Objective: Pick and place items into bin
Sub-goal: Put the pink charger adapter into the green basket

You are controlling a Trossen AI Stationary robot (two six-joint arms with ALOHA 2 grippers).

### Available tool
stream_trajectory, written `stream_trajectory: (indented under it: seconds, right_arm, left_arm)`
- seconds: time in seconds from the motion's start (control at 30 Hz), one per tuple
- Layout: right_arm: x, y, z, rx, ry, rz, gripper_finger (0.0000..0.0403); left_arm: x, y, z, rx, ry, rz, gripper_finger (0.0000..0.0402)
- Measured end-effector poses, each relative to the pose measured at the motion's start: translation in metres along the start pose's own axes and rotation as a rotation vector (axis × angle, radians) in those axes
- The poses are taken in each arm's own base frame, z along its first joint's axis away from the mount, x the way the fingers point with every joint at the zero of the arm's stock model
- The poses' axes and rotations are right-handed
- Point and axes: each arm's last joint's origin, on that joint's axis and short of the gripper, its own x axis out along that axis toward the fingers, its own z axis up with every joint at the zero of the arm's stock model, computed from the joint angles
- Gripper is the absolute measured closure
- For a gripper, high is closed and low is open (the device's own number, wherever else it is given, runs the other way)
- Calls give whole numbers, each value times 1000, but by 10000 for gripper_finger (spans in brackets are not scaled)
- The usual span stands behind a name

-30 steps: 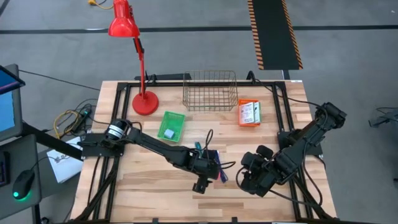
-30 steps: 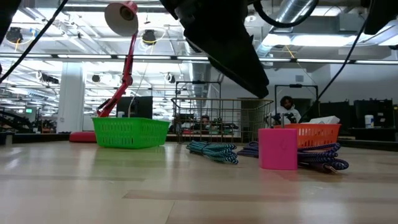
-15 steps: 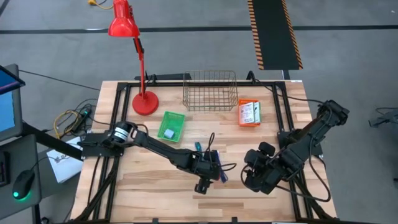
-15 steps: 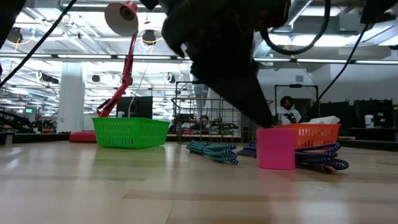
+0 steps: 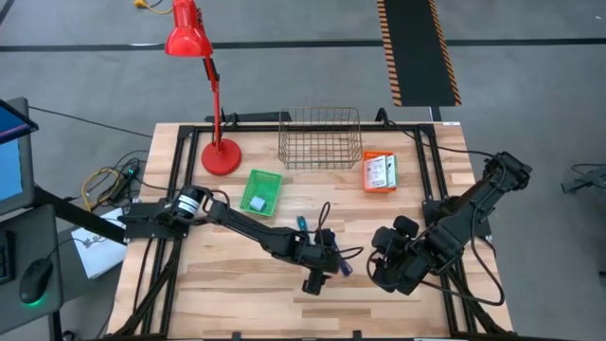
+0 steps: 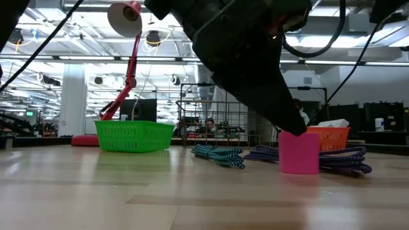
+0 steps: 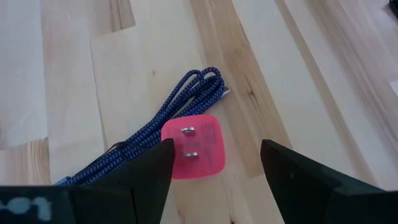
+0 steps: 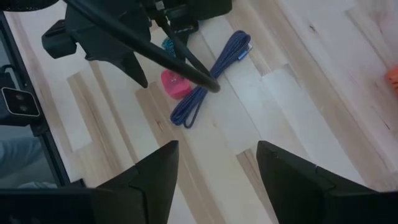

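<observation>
A pink plug block point(image 7: 194, 146) stands on the table with its two metal prongs up, against a dark-blue braided cable bundle point(image 7: 168, 115). A teal cable bundle point(image 6: 218, 155) lies to its left. My left gripper point(image 7: 214, 155) is open and low over the block, one finger on each side of it. In the high view that gripper point(image 5: 327, 263) is at the table's middle near side. My right gripper point(image 5: 388, 270) is open and hovers right of it, touching nothing. A small light-blue block lies in the green basket point(image 5: 260, 191), a white pack in the orange basket point(image 5: 380, 171). My left gripper comes down on the pink block slanting from above and from the left. The tip of one finger point(image 6: 287, 121) meets the block's upper left edge point(image 6: 284, 135). The other finger point(image 7: 298, 168) stands apart from the block. The block rests on the table, upright.
The wire bin point(image 5: 320, 137) stands at the far middle, the red lamp's base point(image 5: 220, 156) to its left. Bare wood lies at the near left. The right wrist view shows the left arm point(image 8: 124, 37) above the blue cable point(image 8: 208, 78).
My left gripper has moved down and toward the table's right edge, over the pink block. The block has slid a short way to the right along the table, and the dark-blue cable beside it has shifted right with it. The teal cable has stayed in place.
</observation>
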Motion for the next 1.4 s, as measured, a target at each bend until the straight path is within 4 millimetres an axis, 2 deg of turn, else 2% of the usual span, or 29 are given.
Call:
stream_trajectory:
  seconds: [0.43, 0.97, 1.2, 1.4]
  right_arm:
    - [0, 0, 0, -26, 0, 3, 195]
    - [0, 0, -1, -28, 1, -1, 198]
    - [0, 0, 0, -26, 0, 1, 199]
    - [0, 0, 0, -26, 0, 2, 202]
  left_arm:
    - [-9, 2, 16, 85, 16, 55, 166]
    - [-9, 21, 15, 85, 23, 78, 166]
    - [-9, 19, 13, 95, 45, 30, 166]
    - [1, 18, 8, 94, 64, 23, 166]
